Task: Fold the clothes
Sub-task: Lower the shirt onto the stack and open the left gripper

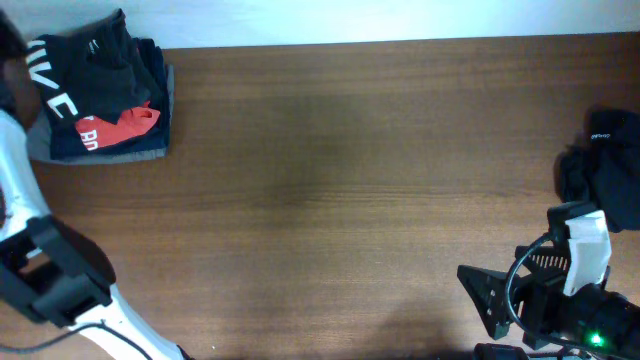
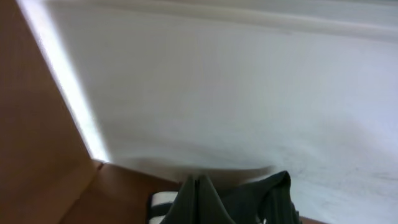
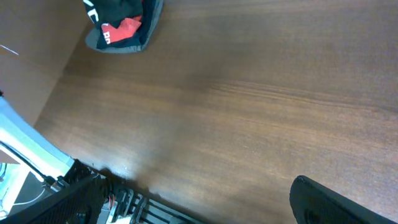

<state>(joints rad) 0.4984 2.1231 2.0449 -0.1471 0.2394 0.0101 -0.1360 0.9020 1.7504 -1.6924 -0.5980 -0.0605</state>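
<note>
Nearest the robot, the right gripper point(image 1: 478, 306) is held high over the near right part of the table point(image 1: 330, 200). Its jaws are spread wide and nothing is between them. In the right wrist view two black fingers are seen, above bare wood. Just beyond it, at the table's right edge, a crumpled black garment point(image 1: 608, 165) with a small white marking is laid. On the near left, the left arm point(image 1: 12, 150) is stretched toward the far left corner. The left gripper's fingers are made out in its wrist view. It is closed, but whether cloth is pinched cannot be told. Dark fabric point(image 2: 217, 199) is seen at the bottom of its wrist view, against the white wall point(image 2: 236, 81). In the far left corner a pile of dark clothes point(image 1: 100, 60) with white lettering is stacked, with a red shirt point(image 1: 135, 122) tucked into it.
</note>
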